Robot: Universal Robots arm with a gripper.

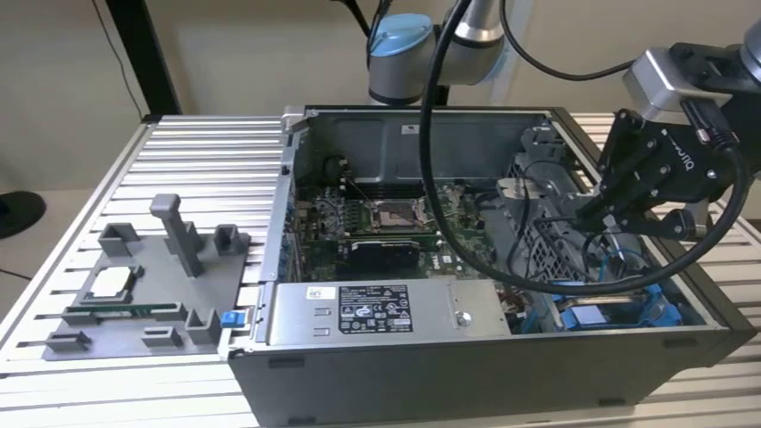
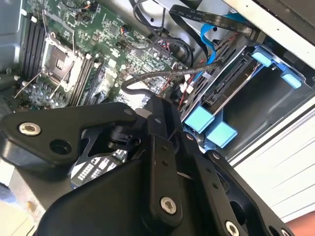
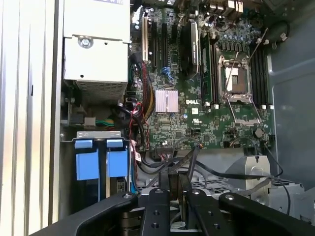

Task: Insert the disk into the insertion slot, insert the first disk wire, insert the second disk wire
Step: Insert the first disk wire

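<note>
We see an open PC case (image 1: 476,374) lying on a slatted metal table (image 1: 202,160), w/ one robot arm reaching in from the exterior view's right. The gripper (image 1: 585,217) hangs over the drive end of the case, beside the motherboard (image 1: 380,218).

In both wrist views its black fingers (image 3: 163,184) are drawn close together. A thin black wire (image 2: 162,73) ends right at their tips, so we read the gripper (image 2: 153,102) as clenched on that wire. The wire loops away over the board toward the disk (image 2: 229,86).

The disk sits inside the insertion slot (image 2: 258,105), its dark connector edge facing the gripper, w/ two bright blue tabs (image 2: 199,119) just beside it at the slot's mouth. A blue flat cable (image 2: 209,46) runs down toward the disk.

In the first wrist view the same blue tabs (image 3: 88,164) lie near the grey PSU box (image 3: 96,39), w/ red and black leads between them. In the exterior view a grey fixture tray (image 1: 131,303) rests on the table to the exterior view's left of the case, well apart from the gripper.
</note>
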